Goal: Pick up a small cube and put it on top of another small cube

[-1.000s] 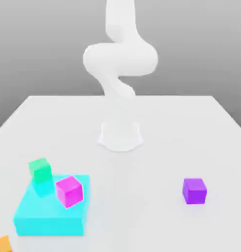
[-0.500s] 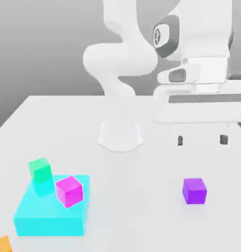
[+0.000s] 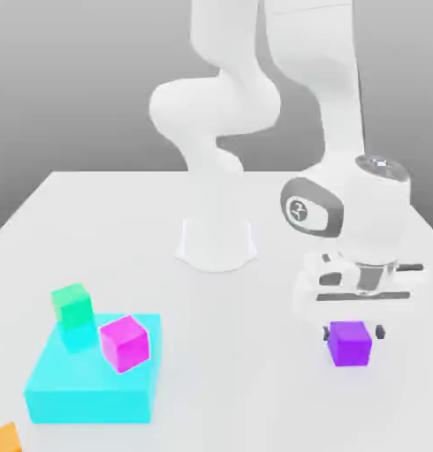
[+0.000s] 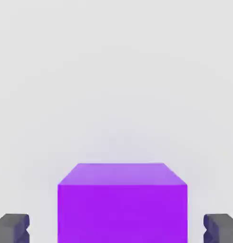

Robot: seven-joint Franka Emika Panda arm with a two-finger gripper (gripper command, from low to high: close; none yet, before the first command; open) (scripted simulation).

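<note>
The small violet-purple cube (image 3: 350,344) sits on the white table toward the exterior view's right. My gripper (image 3: 353,334) has come straight down over it, one finger on each side. In the hand view the purple cube (image 4: 122,199) lies between the dark fingertips (image 4: 13,228), and a narrow gap of table shows on each side, so the gripper (image 4: 116,228) is open and not touching it. The small green cube (image 3: 72,305) stands far to the exterior view's left, at the back corner of the cyan block.
A large flat cyan block (image 3: 92,384) lies at the front left with a pinker magenta cube (image 3: 125,342) on it. An orange cube (image 3: 3,439) peeks in at the bottom left corner. The arm's white base (image 3: 216,243) stands mid-table.
The hand has come into view and dropped from above the table down around the purple cube. Its fingers have drawn closer together. No cube has moved.
</note>
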